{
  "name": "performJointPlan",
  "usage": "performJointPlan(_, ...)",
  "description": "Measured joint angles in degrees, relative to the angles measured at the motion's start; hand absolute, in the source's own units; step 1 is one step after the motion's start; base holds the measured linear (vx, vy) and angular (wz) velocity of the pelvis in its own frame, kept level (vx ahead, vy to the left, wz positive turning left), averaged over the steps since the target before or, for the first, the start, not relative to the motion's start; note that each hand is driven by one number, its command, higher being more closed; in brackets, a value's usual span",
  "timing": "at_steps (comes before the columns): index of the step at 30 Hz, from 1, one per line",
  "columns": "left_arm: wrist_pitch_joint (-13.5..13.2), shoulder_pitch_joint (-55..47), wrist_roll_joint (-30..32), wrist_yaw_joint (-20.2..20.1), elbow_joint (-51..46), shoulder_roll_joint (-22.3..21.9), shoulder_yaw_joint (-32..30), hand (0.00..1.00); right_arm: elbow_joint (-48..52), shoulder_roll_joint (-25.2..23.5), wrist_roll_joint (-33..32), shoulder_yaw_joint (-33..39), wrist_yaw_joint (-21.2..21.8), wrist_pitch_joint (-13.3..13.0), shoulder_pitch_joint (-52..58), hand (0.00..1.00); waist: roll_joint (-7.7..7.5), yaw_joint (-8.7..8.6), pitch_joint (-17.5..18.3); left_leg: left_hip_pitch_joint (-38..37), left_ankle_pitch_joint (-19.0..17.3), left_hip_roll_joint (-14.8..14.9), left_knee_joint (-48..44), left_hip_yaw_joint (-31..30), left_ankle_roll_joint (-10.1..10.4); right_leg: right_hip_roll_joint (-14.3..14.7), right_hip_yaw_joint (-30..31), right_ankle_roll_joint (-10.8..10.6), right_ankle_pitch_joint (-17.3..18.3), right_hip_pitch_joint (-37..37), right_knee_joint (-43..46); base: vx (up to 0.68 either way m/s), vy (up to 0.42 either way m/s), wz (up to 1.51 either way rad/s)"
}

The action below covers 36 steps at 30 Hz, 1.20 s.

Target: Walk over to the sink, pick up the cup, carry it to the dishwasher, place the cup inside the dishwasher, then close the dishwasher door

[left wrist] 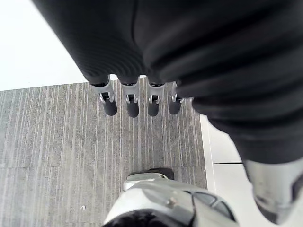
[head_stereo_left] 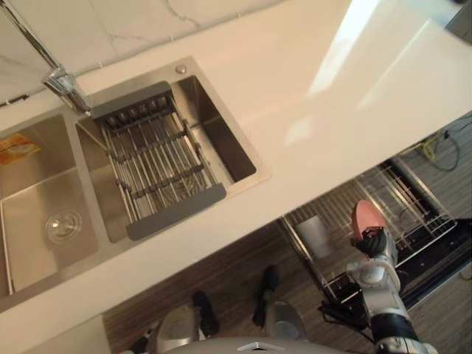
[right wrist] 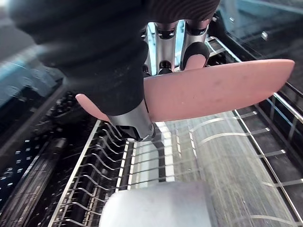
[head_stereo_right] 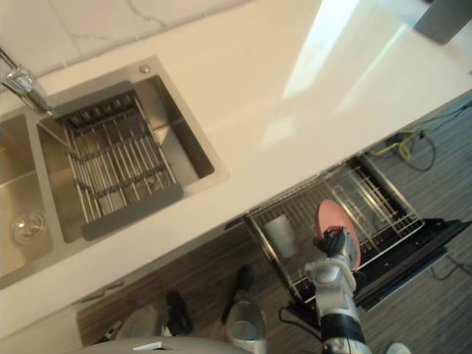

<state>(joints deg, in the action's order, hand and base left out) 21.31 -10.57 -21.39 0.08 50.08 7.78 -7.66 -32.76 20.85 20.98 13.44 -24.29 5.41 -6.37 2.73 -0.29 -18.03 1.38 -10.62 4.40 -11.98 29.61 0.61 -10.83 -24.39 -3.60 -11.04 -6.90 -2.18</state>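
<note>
Here, round pink plate (right wrist: 218,92) over wire rack (right wrist: 227,156)

I am in a kitchen: I see a steel sink (head_stereo_left: 221,136) with a tap (head_stereo_left: 63,85), a white table (head_stereo_left: 295,88), an open dishwasher (head_stereo_right: 402,254).

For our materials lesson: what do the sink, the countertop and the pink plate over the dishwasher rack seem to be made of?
Sink: brushed stainless steel, by its dull grey sheen. Countertop: glossy white stone or composite; it mirrors the light. Pink plate, pinched in the right hand: matte plastic or ceramic; cannot tell which.
</note>
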Motion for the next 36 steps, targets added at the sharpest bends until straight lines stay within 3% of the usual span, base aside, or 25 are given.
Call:
performJointPlan(5, -2.41, 3.07, -2.27, -1.55, -0.02, 0.06, 1.66, 0.0, -7.16, 6.04, -3.65, -0.4, -1.91, 0.03, -8.08, 1.0, 3.94, -0.23, -5.06, 2.43, 1.01, -1.22, 0.18, -1.4, -0.82, -0.69, 0.4, 0.09, -1.0, -2.33, -0.45, -0.09, 0.041, -0.01)
performJointPlan(9, -3.87, 3.43, -3.32, -3.3, 0.05, 0.2, 3.19, 0.0, -8.87, 9.19, -5.4, -2.71, -1.32, 1.13, -11.81, 1.0, 5.31, -0.21, -6.91, 3.67, 2.0, -1.97, 1.23, -1.52, -0.99, -0.82, 1.1, 0.23, -2.58, -3.56, -2.4, -0.06, 0.037, -0.09)
performJointPlan(10, -4.11, 3.46, -3.33, -3.61, 0.13, 0.19, 3.67, 0.0, -9.31, 9.2, -5.42, -3.35, -1.15, 1.8, -12.15, 0.0, 5.63, -0.1, -7.21, 4.06, 2.13, -1.99, 1.29, -1.52, -0.89, -0.79, 1.37, 0.29, -2.65, -4.15, -2.4, -0.04, 0.02, -0.07)
performJointPlan(15, -5.14, 4.3, -3.3, -4.91, 0.88, 0.26, 4.43, 0.0, -11.59, 9.2, -6.37, -4.91, 0.4, 4.56, -13.49, 0.0, 5.84, 0.07, -7.3, 4.37, 3.57, -2.8, 3.29, -3.02, -0.57, -0.79, 1.5, 0.53, -2.83, -5.17, -2.4, -0.02, 0.014, -0.01)
performJointPlan(21, -6.44, 4.38, -3.26, -5.85, 1.37, 0.26, 4.57, 0.0, -13.06, 9.17, -12.85, -5.52, 2.37, 2.53, -13.65, 0.0, 5.87, 0.15, -7.35, 4.05, 4.25, -2.8, 3.85, -3.09, -0.24, -0.79, 1.53, 0.72, -2.89, -5.1, -2.4, -0.01, 0.016, 0.0)
performJointPlan(24, -6.9, 4.39, -3.32, -7.22, 2.59, -0.05, 4.61, 0.0, -11.18, 7.78, -26.58, -3.44, 4.33, 1.96, -12.66, 0.0, 5.87, 0.16, -7.34, 3.14, 4.65, -2.82, 4.74, -3.07, -0.1, -0.68, 1.62, 0.83, -2.81, -4.7, -2.41, -0.01, 0.006, -0.01)
performJointPlan(26, -6.73, 5.02, -7.99, -6.21, 3.22, -0.55, 3.7, 0.0, -10.48, 4.99, -41.38, 0.62, 5.62, 1.97, -11.74, 0.0, 5.84, 0.03, -7.35, 1.73, 4.73, -2.67, 5.17, -3.02, 0.11, -0.52, 1.67, 0.77, -2.68, -3.44, -2.43, 0.0, 0.0, 0.0)
performJointPlan(28, -6.7, 5.52, -10.01, -5.26, 3.47, -1.03, 1.96, 0.0, -10.3, 2.66, -46.7, 2.96, 7.94, 0.01, -9.62, 0.0, 5.56, -0.04, -7.31, 0.08, 4.38, -2.23, 5.2, -2.96, 0.64, -0.22, 1.63, 0.82, -1.87, -1.78, -2.46, 0.0, 0.0, 0.0)
performJointPlan(30, -6.94, 6.2, -9.9, -4.99, 3.46, -1.18, -0.34, 0.0, -9.89, 1.27, -49.2, 3.81, 10.12, -1.44, -7.87, 0.0, 4.82, -0.07, -7.0, -1.0, 3.86, -1.58, 5.16, -2.86, 1.44, 0.05, 1.53, 0.89, -1.46, -0.55, -2.65, 0.0, 0.008, -0.02)
performJointPlan(32, -7.87, 6.77, -9.77, -4.36, 3.51, -1.16, -2.56, 0.0, -6.34, -0.49, -50.98, 5.42, 11.75, -3.55, -4.79, 0.0, 3.12, -0.49, -5.95, -1.81, 3.7, -0.69, 5.11, -2.79, 1.69, 0.76, 1.28, 0.98, -1.41, 0.33, -2.83, 0.0, 0.0, 0.0)
performJointPlan(33, -7.87, 6.77, -9.77, -4.36, 3.51, -1.16, -2.56, 0.0, -6.34, -0.49, -50.98, 5.42, 11.75, -3.55, -4.79, 0.0, 3.12, -0.49, -5.95, -1.81, 3.7, -0.69, 5.11, -2.79, 1.69, 0.76, 1.28, 0.98, -1.41, 0.33, -2.83, 0.02, -0.031, -0.06)
performJointPlan(34, -7.85, 6.99, -9.63, -4.23, 3.56, -1.16, -3.47, 0.0, -1.12, -0.67, -51.03, 7.03, 11.85, -5.42, -3.23, 0.0, 1.55, -0.98, -4.79, -2.61, 3.65, 0.05, 5.12, -2.55, 1.76, 1.46, 1.31, 1.27, -1.16, 0.95, -2.86, 0.02, -0.026, -0.08)
performJointPlan(36, -7.85, 7.01, -8.2, -4.24, 4.1, -1.15, -3.64, 0.0, 8.68, -0.69, -52.99, 9.42, 12.48, -8.09, -1.53, 0.0, 0.07, -1.52, -3.01, -3.48, 3.57, 0.64, 5.22, -1.66, 1.92, 2.23, 1.74, 1.41, -1.21, 1.14, -2.86, 0.04, -0.021, -0.23)
